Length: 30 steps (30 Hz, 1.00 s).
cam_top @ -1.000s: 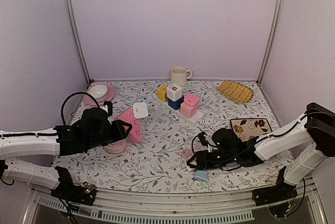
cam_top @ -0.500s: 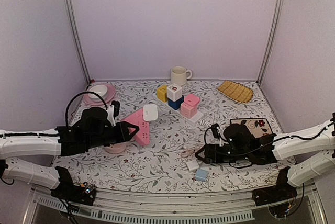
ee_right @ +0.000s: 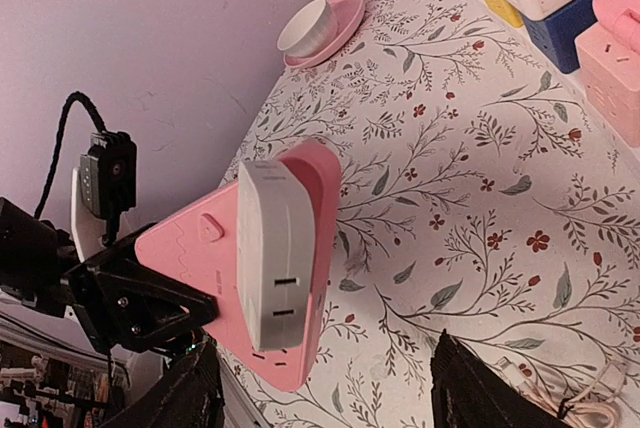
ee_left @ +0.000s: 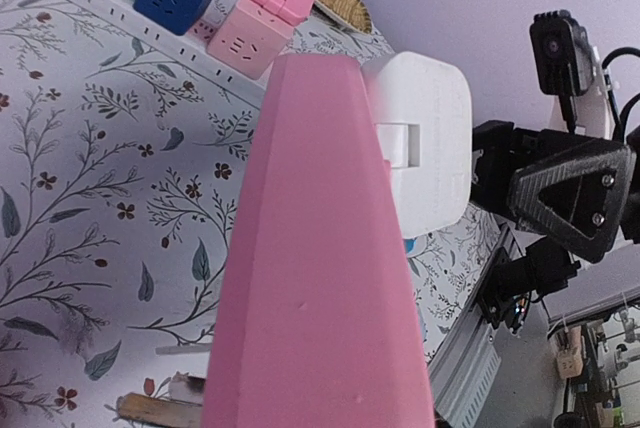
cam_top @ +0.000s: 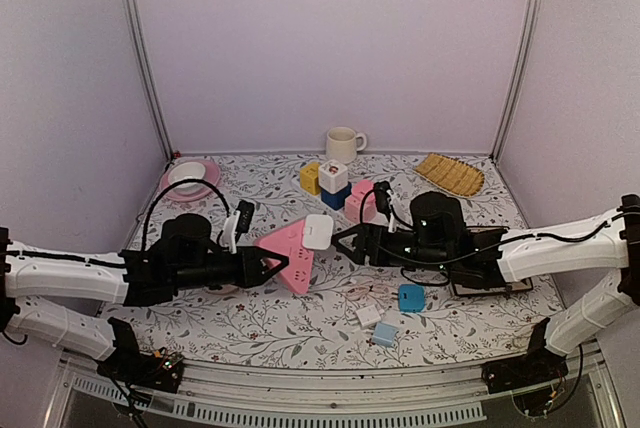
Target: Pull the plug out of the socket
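Top external, left end effector [cam_top: 270, 269] clamping socket [cam_top: 288, 246], right end effector [cam_top: 346, 245] spread, facing plug [cam_top: 318, 231].

One pink socket [cam_top: 285, 260], one white plug [cam_top: 318, 231], one mug [cam_top: 343, 144], one wicker tray [cam_top: 450, 174], one saucer [cam_top: 210, 176].

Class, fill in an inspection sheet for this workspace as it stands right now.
Surface: floral tablecloth, flat.
Job's things: white plug seated in pink socket, held above the cloth.
Clutter: mug, pink plate, wicker tray, stacked cubes, blue cube.
Grippers: left gripper shut on the socket; right gripper open, short of the plug.
Cables: black cable looping over left arm.
Surroundings: plain walls.
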Tool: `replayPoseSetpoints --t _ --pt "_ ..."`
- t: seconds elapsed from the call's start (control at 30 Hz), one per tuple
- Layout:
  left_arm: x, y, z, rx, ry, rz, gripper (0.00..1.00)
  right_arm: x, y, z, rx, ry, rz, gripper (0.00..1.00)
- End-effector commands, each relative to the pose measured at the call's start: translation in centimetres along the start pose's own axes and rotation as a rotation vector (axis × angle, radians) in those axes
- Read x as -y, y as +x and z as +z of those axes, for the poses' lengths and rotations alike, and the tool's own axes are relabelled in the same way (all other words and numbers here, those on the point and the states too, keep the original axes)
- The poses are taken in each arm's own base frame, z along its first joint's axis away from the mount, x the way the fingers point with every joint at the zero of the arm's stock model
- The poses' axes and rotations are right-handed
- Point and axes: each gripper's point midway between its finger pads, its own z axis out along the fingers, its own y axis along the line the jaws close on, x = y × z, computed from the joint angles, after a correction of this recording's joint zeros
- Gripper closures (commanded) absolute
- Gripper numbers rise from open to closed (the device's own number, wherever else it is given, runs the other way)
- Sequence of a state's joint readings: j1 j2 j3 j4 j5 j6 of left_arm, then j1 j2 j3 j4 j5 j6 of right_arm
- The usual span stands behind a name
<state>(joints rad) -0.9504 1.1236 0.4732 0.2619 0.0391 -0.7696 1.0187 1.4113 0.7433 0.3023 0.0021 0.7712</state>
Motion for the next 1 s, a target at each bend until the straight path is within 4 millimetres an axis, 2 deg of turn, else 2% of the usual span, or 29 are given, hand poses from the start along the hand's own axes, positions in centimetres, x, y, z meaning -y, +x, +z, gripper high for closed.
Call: replayPoseSetpoints --t 0.0,0.2,0.33,0.57,0.67,0.83,0.9,0.97 --pt "3.2 -0.6 -0.2 0.047 0.132 0.062 1.00 -2.7 -2.0 0.7 0.047 -0.099 0.003 0.28" --pt "4.3 -0.3 0.1 0.043 0.164 0.093 1.00 -3.7 -2.1 1.7 0.036 -0.139 0.035 0.37" --pt "5.0 -0.2 0.3 0.051 0.178 0.109 1.00 -3.8 -1.9 2.1 0.032 -0.158 0.069 0.52" --pt "4.2 -0.6 0.8 0.075 0.121 0.110 1.00 -3.8 -0.9 2.2 0.005 -0.195 0.146 0.72" --pt "3.8 -0.8 0.9 0.085 0.096 0.112 1.00 -3.7 -0.5 2.2 -0.003 -0.208 0.175 0.72" --pt "4.1 -0.8 1.1 0.086 0.103 0.119 1.00 -3.4 0.0 2.5 -0.018 -0.207 0.190 0.65" --pt "4.2 -0.8 1.1 0.088 0.102 0.122 1.00 -3.4 0.0 2.6 -0.017 -0.207 0.192 0.65" --pt "4.0 -0.7 1.1 0.090 0.095 0.121 1.00 -3.4 -0.1 2.5 -0.013 -0.208 0.194 0.69"
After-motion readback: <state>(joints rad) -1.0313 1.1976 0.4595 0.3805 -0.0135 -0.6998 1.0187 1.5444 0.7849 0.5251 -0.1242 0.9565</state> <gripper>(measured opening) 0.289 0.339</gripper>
